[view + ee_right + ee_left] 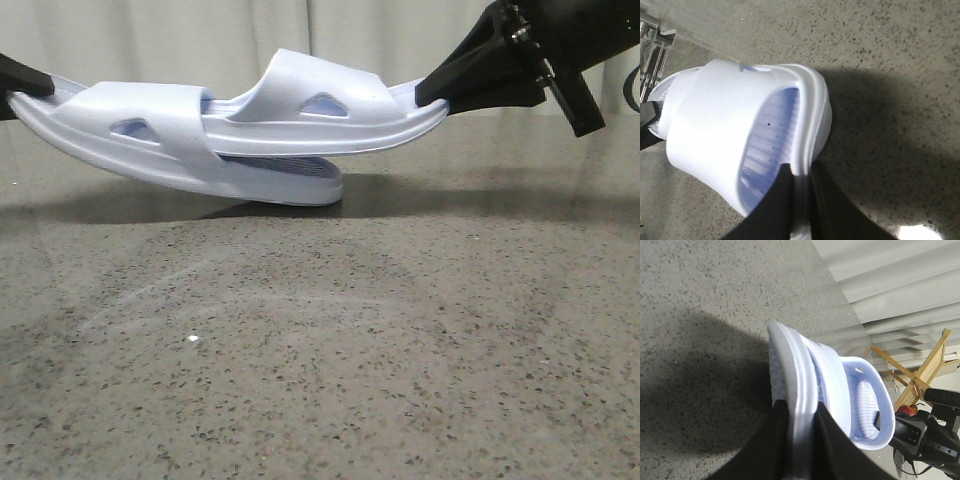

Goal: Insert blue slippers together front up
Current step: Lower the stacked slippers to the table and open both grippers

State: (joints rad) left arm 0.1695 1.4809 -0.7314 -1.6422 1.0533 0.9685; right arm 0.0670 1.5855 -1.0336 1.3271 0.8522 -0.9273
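Speckled grey tabletop (320, 380) fills the foreground of the front view; above its far part hang the blue slippers, overlapping, one partly inside the other. Left slipper (150, 135): sole tilted, its inner end touching or nearly touching the tabletop, its outer end raised. Right slipper (330, 105): held higher, its end passed under the left slipper's strap so that the two straps sit one beside the other, both facing up. Left gripper (22, 82): clenched on the outer rim of the left slipper, the sole edge pinched between the black fingers (830, 440) in the left wrist view. Right gripper (450, 88): likewise closed on the outer end of the right slipper, fingers (830, 205) either side of the sole edge in the right wrist view.

Handling, as judged: moulded foam, light, springy and slightly bent under the pinch; the sole rim at the toe gives the firmest hold, whereas the strap with its triangular cut-outs would flex. The smooth surface may slip if the jaws relax. Insertion looks partly done; the slippers remain offset lengthwise.

Surround: pale curtain (250, 30) behind the table; wooden rack (925, 365) visible beyond in the left wrist view.
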